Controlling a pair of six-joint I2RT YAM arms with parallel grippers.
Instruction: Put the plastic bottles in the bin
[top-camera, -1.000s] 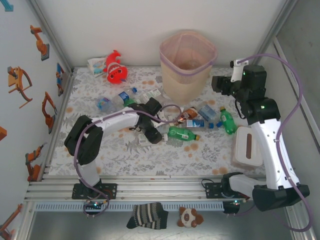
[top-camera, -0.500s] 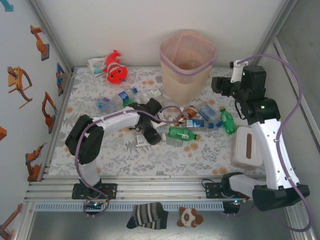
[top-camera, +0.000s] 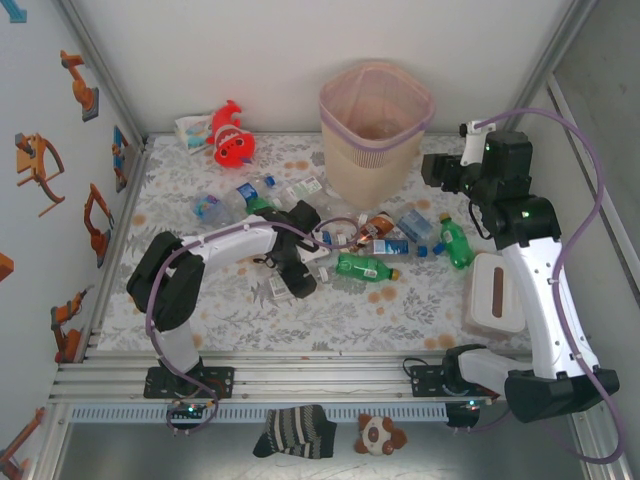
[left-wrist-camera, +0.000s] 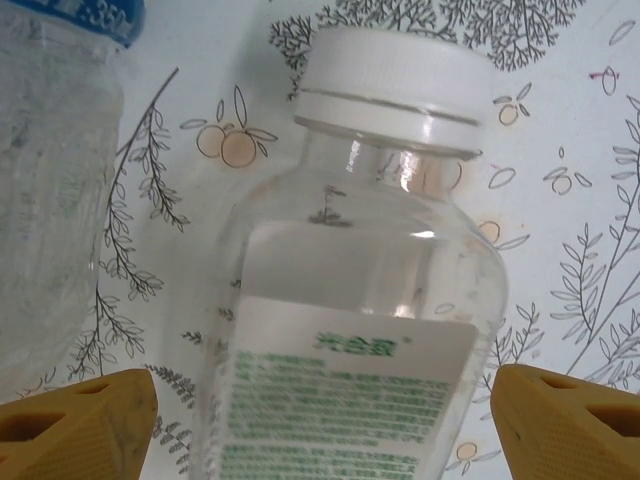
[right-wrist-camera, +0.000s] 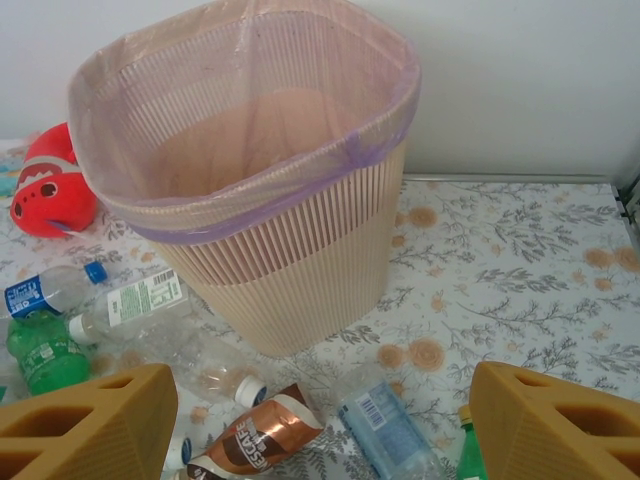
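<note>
A clear plastic bottle (left-wrist-camera: 370, 300) with a white cap and a white, green-printed label lies on the table between the yellow fingers (left-wrist-camera: 80, 425) of my left gripper (left-wrist-camera: 325, 415). The jaws stand wide and open on either side of it. From above, that gripper (top-camera: 297, 278) is low over the bottle pile. More bottles lie there: green (top-camera: 362, 267), brown (top-camera: 378, 228), blue-labelled (top-camera: 412, 225). The beige bin (top-camera: 375, 125) stands at the back. My right gripper (top-camera: 437, 168) hangs open and empty beside the bin (right-wrist-camera: 290, 270), above a brown bottle (right-wrist-camera: 255, 440).
A red fish toy (top-camera: 232, 140) lies back left. A white box (top-camera: 495, 293) sits at the right edge. Other bottles lie left of the bin (top-camera: 250, 190). Another clear bottle (left-wrist-camera: 60, 150) lies close to the left gripper's left finger.
The left gripper's jaws have spread wider, and the left wrist has shifted slightly toward the near edge. The right arm has not moved.
</note>
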